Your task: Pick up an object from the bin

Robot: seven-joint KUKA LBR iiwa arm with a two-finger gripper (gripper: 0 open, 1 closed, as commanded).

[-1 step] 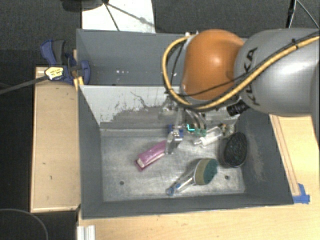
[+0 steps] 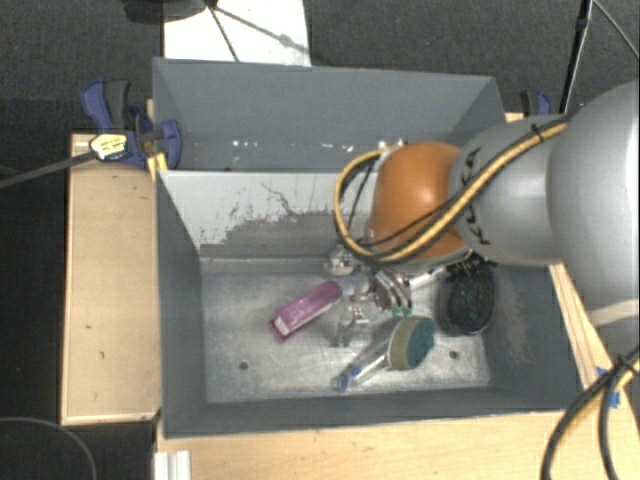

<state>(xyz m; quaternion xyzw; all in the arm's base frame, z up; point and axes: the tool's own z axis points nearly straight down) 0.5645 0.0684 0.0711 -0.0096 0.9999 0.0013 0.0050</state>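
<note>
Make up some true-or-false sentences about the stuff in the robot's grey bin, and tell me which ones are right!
1. A purple block lies on the floor of the bin. True.
2. The pincer lifts the purple block high in the air. False: the block lies flat on the floor, beside the pincer on its left in the view.
3. A round green thing with a thin handle lies on the pincer's other side. True.
4. The dark oval thing sits in the bin's left corner. False: it lies on the right side, partly under the arm.

A silver-grey arm (image 2: 570,188) carries an orange wrist cover (image 2: 415,193), looped yellow-black cables (image 2: 345,203) and a metal end effector (image 2: 360,313).
</note>
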